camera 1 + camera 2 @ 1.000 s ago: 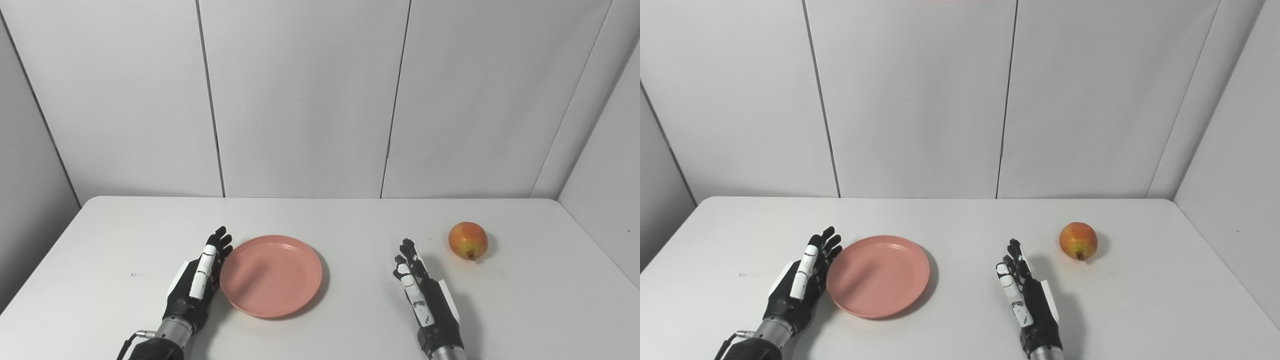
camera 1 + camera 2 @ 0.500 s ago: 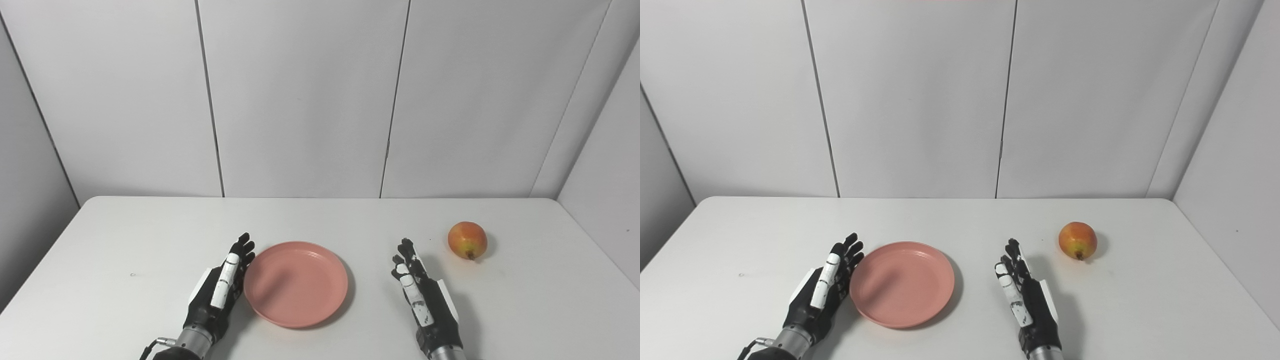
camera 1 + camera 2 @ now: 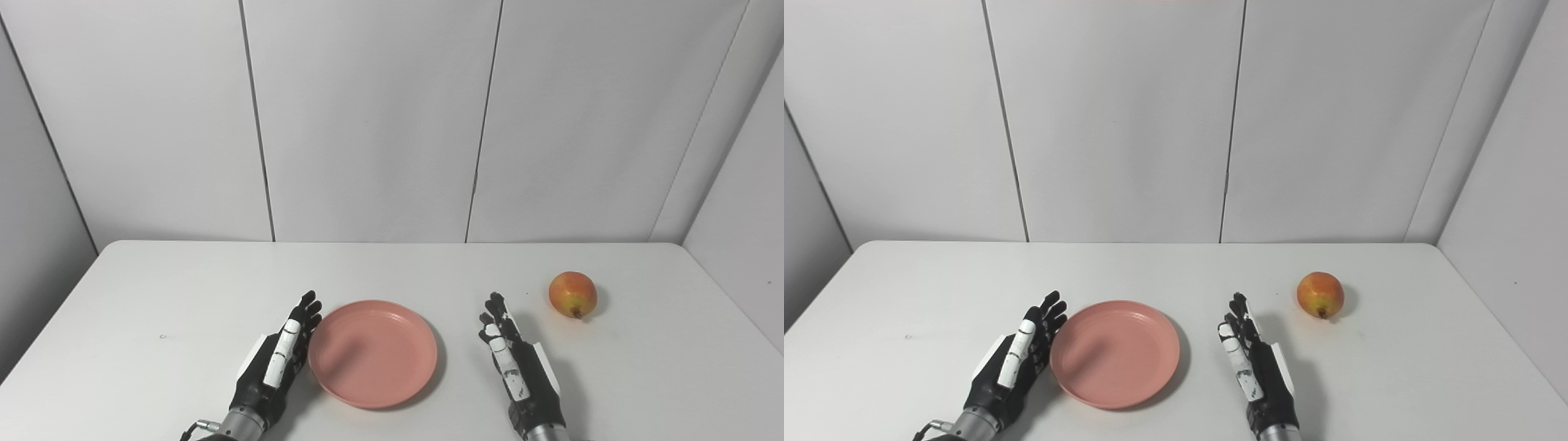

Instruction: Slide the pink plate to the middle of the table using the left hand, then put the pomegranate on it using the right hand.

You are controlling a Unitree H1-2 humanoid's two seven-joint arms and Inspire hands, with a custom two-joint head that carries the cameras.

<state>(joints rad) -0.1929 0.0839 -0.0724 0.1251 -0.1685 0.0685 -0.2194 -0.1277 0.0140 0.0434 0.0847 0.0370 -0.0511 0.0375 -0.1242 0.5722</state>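
The pink plate (image 3: 372, 353) lies flat near the front middle of the white table (image 3: 184, 288). My left hand (image 3: 275, 364) stands on edge against the plate's left rim, fingers straight and apart, open. My right hand (image 3: 517, 370) stands on edge a little right of the plate, open and holding nothing. The pomegranate (image 3: 572, 294), red and yellow, sits on the table at the right, beyond and to the right of the right hand and apart from it.
White wall panels close off the table's back and both sides. A small dark speck (image 3: 162, 336) marks the tabletop at the left. The table's right edge runs well to the right of the pomegranate.
My left hand has pushed the pink plate rightward and slightly nearer across the table. The right hand and the pomegranate have stayed where they were.
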